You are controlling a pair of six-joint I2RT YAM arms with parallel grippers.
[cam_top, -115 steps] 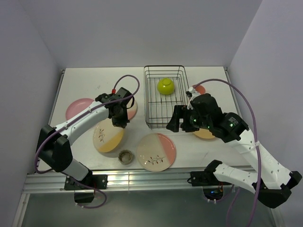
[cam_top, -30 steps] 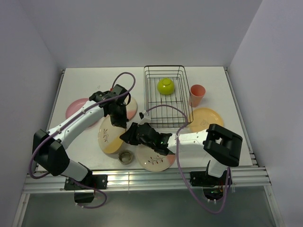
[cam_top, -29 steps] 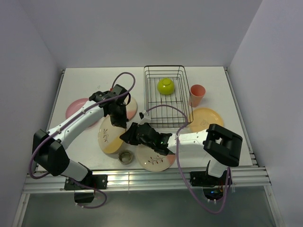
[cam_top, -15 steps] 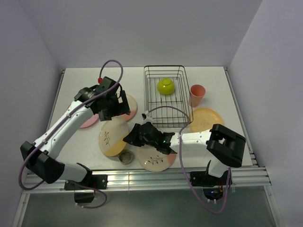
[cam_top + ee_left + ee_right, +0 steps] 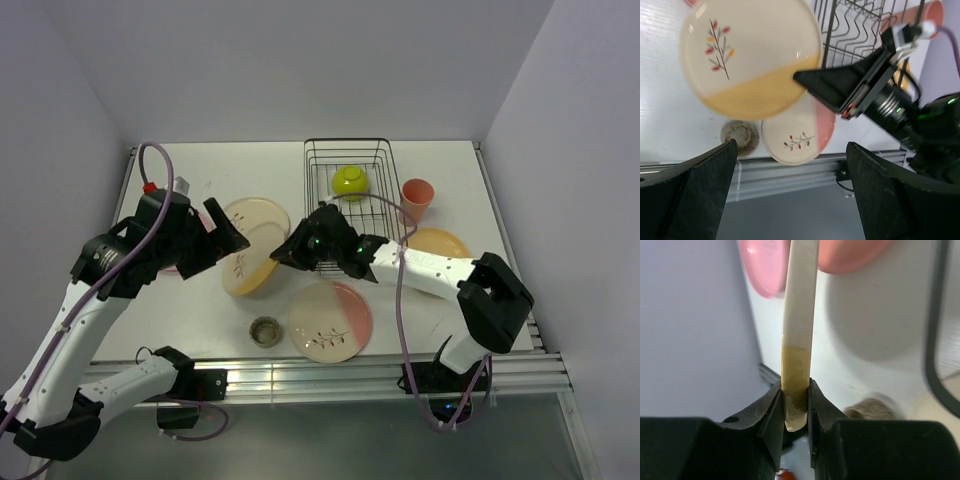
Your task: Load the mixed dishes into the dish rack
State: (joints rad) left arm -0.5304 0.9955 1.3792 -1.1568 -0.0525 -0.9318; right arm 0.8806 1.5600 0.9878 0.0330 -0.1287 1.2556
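At the far middle of the white desk (image 5: 200, 170) stands the black wire dish rack (image 5: 335, 225). Left of the rack, the cream-and-yellow plate (image 5: 252, 262) hangs tilted off the desk. The right fingers (image 5: 771, 420) are clamped on its yellow rim on the side nearest the rack. Farther left of the rack, the left fingers (image 5: 700, 190) are spread wide and hold nothing. In front of the rack, the cream-and-pink plate (image 5: 330, 320) lies flat. The orange-yellow plate (image 5: 445, 243) lies right of the rack, partly under the right arm. The lime-green bowl (image 5: 350, 181) sits inside the rack at its far end. The salmon-pink tumbler (image 5: 416, 199) stands upright just right of the rack. The tiny grey cup (image 5: 266, 330) sits in front of the rack, to its left.
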